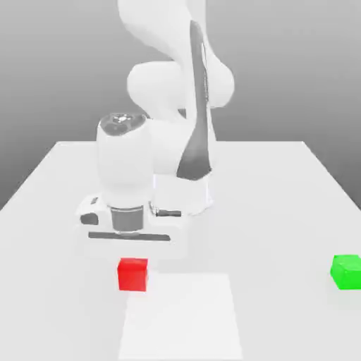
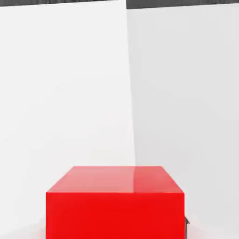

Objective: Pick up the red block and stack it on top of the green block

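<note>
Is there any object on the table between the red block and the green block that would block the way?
Nothing visible does. In the exterior view, the table between the red block and the green block is bare white surface.

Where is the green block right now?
The green block sits on the white table at the exterior view's far right edge, well apart from the red block over on the left.

The red block [image 2: 115, 205] looks smooth and faintly glossy; the green block [image 1: 346, 271] smooth; the bench [image 1: 282, 204] matt white; the arm [image 1: 173, 84] glossy white, plastic-like.
</note>
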